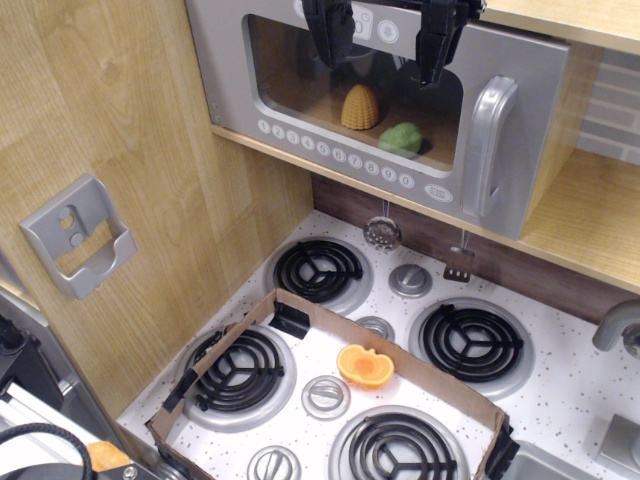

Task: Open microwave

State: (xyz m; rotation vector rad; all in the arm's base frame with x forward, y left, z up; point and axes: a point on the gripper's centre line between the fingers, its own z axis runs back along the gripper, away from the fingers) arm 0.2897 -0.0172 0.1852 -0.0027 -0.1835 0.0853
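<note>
The silver-grey toy microwave point(400, 110) sits on a wooden shelf at the top of the view. Its clear window door is closed. The chunky grey vertical handle point(492, 145) is on the door's right side, and a row of round white buttons point(335, 155) runs along the bottom edge. Inside I see a yellow corn-like toy point(360, 107) and a green toy point(401, 138). My gripper point(385, 45) hangs in front of the door's upper part, left of the handle, with its two black fingers point(437, 45) spread apart and nothing between them.
A toy stove point(560, 400) with four black burners and grey knobs lies below. A cardboard frame point(300, 312) surrounds part of it, with an orange toy point(365, 366) inside. A grey wall bracket point(80, 235) is on the wood panel at left. Utensils point(460, 262) hang under the shelf.
</note>
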